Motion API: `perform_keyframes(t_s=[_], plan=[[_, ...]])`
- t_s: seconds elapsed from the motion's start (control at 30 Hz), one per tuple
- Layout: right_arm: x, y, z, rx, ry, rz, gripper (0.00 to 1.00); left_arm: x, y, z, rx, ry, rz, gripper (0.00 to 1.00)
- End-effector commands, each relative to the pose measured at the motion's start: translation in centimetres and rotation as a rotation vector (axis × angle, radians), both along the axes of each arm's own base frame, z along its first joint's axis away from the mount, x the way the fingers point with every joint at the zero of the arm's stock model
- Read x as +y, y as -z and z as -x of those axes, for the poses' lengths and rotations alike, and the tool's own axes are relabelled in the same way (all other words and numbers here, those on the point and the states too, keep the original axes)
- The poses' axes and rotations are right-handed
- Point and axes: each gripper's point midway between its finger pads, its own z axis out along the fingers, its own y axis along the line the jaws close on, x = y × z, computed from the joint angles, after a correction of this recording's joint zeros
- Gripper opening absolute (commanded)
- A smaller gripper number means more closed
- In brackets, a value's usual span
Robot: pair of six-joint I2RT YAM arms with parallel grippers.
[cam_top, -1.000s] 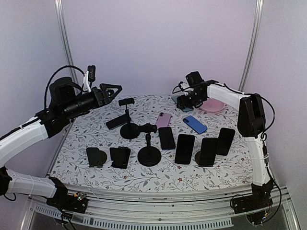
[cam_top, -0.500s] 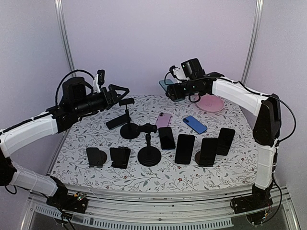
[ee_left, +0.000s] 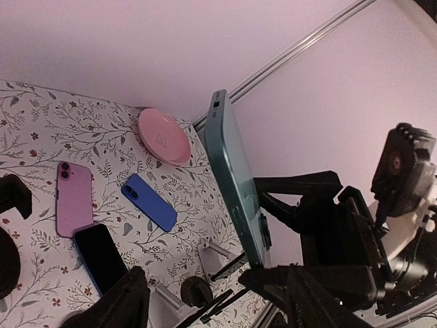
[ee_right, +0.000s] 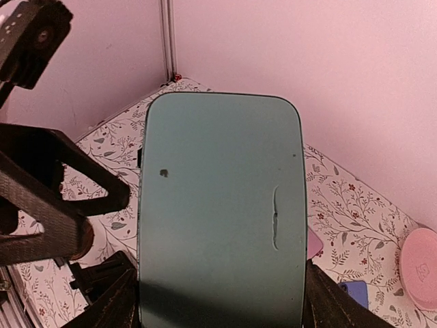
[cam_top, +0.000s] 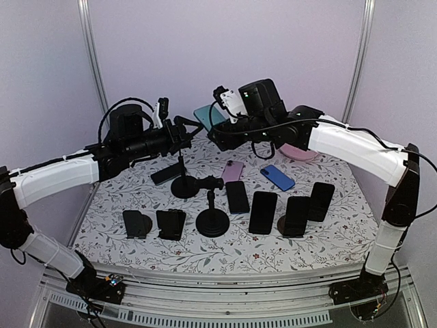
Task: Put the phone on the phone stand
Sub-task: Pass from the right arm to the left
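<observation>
A teal phone (cam_top: 207,115) hangs high over the back of the table, and my right gripper (cam_top: 220,134) is shut on its lower end. It fills the right wrist view, back side showing (ee_right: 218,205), with dark fingers (ee_right: 109,297) at both sides. My left gripper (cam_top: 185,130) is open right beside it. From the left wrist the phone (ee_left: 235,184) shows edge-on between the spread left fingers (ee_left: 130,301), close to the right one. Empty phone stands are below: a clamp stand (cam_top: 183,183), a round-base stand (cam_top: 213,222) and two small black ones (cam_top: 136,224).
Pink (cam_top: 233,171), blue (cam_top: 277,177) and black (cam_top: 237,197) phones lie flat mid-table, and another black one (cam_top: 164,175) lies at the left. Three black phones (cam_top: 296,215) lean on stands at the right. A pink dish (ee_left: 164,135) sits at the back.
My right arm has swung left and up from the pink dish, carrying the teal phone to the left gripper. The left arm has reached right to meet it, and its jaws have narrowed slightly.
</observation>
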Motion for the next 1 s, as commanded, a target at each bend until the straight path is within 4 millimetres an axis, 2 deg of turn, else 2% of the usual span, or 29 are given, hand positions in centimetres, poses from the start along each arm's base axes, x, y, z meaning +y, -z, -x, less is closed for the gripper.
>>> perform_keyframes(t_s=[0.0,0.1,0.23,0.33,0.4,0.5,0.57,0.6,0.73,0.83,0.87,0.97], plan=[[1.4,-3.2,2.7,-0.078,0.001,-0.060,0.49,-1.5,-2.0,0.9,-0.029,0.018,0.055,0.68],[2.3,-3.3,4.5,-0.082,-0.013,-0.054,0.49,-1.9,-2.1,1.9,-0.025,0.021,0.064,0.66],[3.2,-3.6,7.1,-0.091,-0.033,-0.056,0.49,-1.5,-1.7,3.1,-0.008,-0.001,0.079,0.58],[3.6,-3.1,8.9,-0.092,-0.042,-0.044,0.49,-1.0,-1.2,4.0,0.012,-0.018,0.100,0.38],[3.8,-2.8,9.8,-0.091,-0.041,-0.042,0.49,-0.7,-1.0,4.9,0.015,-0.028,0.115,0.18],[3.6,-2.1,10.7,-0.073,-0.028,-0.042,0.49,-0.4,-0.8,6.1,0.005,-0.027,0.124,0.00],[3.6,-1.6,11.2,-0.051,-0.028,-0.053,0.50,-0.5,-0.8,7.0,-0.020,-0.009,0.134,0.00],[3.7,-1.4,11.5,-0.042,-0.032,-0.056,0.54,-0.5,-1.0,7.5,-0.039,0.002,0.137,0.00],[3.7,-0.8,12.6,0.011,-0.050,-0.092,0.82,-0.4,-2.4,9.3,-0.150,0.061,0.135,0.00],[3.3,-1.6,13.6,0.054,-0.077,-0.161,0.97,0.1,-3.3,10.4,-0.242,0.085,0.101,0.00],[3.2,-1.9,14.0,0.063,-0.092,-0.180,1.00,0.4,-3.8,10.7,-0.271,0.087,0.089,0.00],[2.8,-3.0,15.1,0.091,-0.132,-0.236,0.99,1.5,-6.1,11.8,-0.399,0.090,0.049,0.00]])
